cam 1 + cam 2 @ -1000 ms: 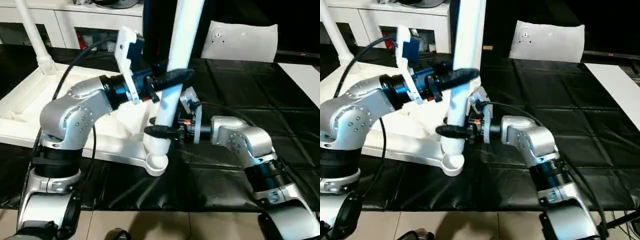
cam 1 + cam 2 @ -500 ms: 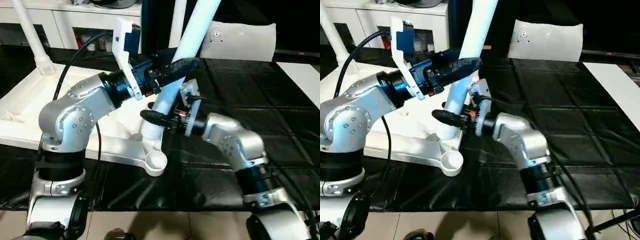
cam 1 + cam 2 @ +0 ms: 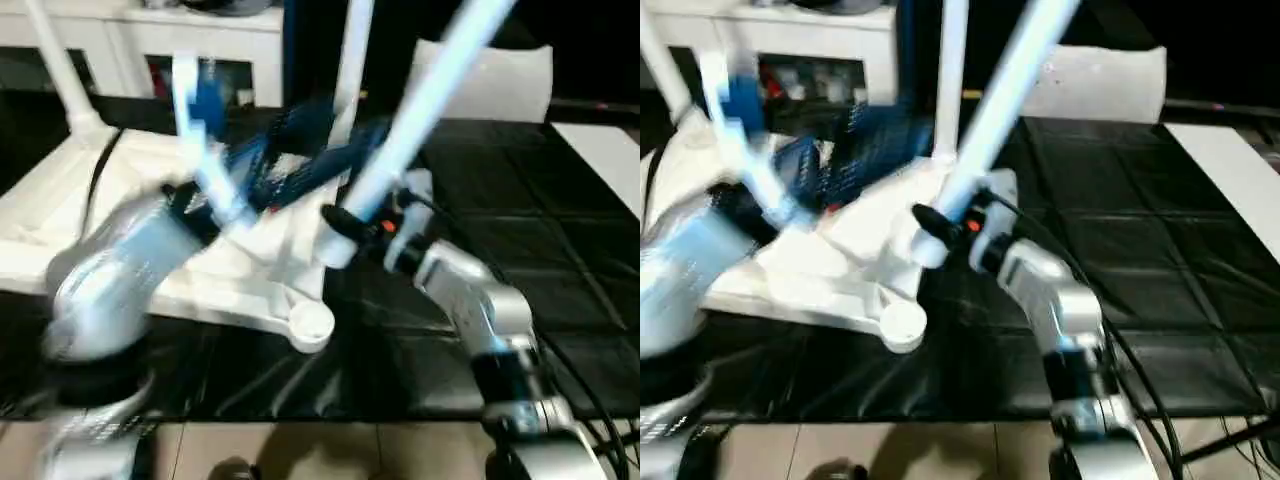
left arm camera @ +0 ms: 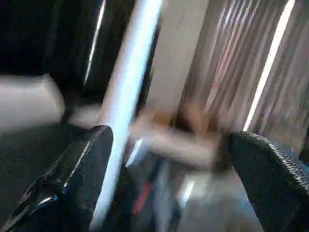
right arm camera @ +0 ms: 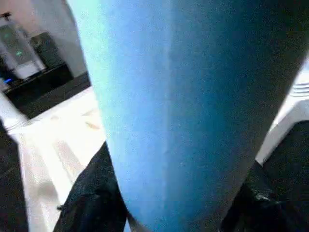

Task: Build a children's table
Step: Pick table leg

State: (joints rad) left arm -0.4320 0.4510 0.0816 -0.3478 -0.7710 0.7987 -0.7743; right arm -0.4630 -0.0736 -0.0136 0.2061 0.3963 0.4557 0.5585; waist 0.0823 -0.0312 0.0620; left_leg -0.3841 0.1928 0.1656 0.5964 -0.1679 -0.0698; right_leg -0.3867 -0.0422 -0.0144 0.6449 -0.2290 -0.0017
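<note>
Right eye view: the right gripper (image 3: 930, 222) clamps the leg (image 3: 995, 118), tilted, just above the tabletop (image 3: 855, 235). Left gripper (image 4: 159, 183) stands wide apart. Upright the leg over the corner socket (image 3: 902, 322), then press straight down.

I count three legs: one (image 3: 420, 120) tilted, two upright (image 3: 352, 60) (image 3: 60, 70). One tabletop (image 3: 60, 200). Two grippers (image 3: 335, 215) (image 4: 164, 193). One white sheet (image 3: 490, 85).
</note>
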